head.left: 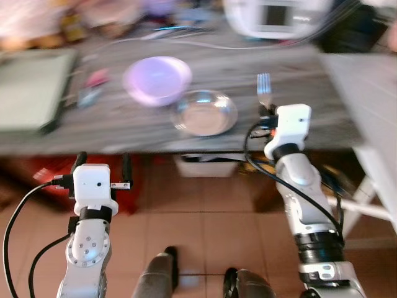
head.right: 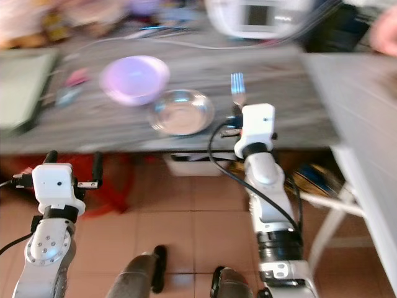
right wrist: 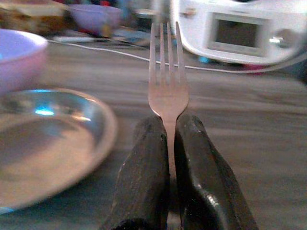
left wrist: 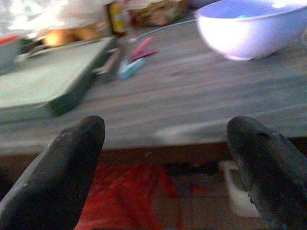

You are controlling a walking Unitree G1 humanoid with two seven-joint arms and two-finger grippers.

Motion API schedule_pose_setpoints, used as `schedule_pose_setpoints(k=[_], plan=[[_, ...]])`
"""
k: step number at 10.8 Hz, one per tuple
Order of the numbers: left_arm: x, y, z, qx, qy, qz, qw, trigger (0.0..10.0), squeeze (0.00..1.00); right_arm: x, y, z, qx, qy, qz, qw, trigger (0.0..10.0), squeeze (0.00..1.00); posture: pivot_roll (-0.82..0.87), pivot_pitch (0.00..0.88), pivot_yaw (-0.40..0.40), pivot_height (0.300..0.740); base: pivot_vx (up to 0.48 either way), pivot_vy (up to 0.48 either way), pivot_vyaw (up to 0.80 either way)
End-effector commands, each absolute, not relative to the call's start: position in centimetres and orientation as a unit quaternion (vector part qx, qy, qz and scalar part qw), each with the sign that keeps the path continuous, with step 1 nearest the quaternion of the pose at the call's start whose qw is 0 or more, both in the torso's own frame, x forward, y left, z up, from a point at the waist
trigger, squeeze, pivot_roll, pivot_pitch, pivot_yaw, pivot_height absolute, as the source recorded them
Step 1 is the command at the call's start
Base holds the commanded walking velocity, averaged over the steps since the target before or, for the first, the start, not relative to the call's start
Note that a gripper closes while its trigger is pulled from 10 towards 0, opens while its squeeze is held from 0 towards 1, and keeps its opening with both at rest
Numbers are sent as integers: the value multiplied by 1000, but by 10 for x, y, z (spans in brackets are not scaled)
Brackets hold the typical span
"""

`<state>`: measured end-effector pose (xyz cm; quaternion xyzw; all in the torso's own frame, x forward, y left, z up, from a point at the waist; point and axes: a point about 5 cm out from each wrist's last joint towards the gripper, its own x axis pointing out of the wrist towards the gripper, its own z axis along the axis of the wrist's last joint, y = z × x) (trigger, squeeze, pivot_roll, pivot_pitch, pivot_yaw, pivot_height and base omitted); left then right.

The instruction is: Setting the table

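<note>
Right gripper (right wrist: 168, 143) clamped on fork (right wrist: 167, 81), tines pointing straight ahead over the table (head.left: 291, 74). Plate (head.left: 205, 113) lies just to its left, bowl (head.left: 157, 79) beyond. Left gripper (head.left: 101, 167) spread, empty, farther off.

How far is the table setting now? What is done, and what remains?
Already on the table: a steel plate and a lilac bowl beside it. In hand: the right gripper is shut on a fork, held over the table to the right of the plate. Left to do: lay the fork down. The left gripper is open, short of the table edge.
</note>
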<state>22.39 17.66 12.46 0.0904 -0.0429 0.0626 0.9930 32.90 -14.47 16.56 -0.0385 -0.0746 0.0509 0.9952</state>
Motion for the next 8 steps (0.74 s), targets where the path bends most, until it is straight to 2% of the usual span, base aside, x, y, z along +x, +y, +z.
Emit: schedule_pose_setpoints(k=[1, 4, 8], plan=[[222, 176, 124, 96, -38, 58, 993, 10000, 0, 330, -150, 165, -30, -73, 34, 996, 10000, 0, 64, 198, 10, 740, 0, 0, 0], [221, 176, 125, 99, -37, 55, 993, 10000, 0, 335, -171, 160, -9, -48, -52, 997, 10000, 0, 72, 223, 12, 740, 0, 0, 0], [217, 177, 126, 104, -30, 44, 993, 10000, 0, 355, -169, 162, 58, -20, -69, 996, 10000, 0, 100, 255, 43, 740, 0, 0, 0]])
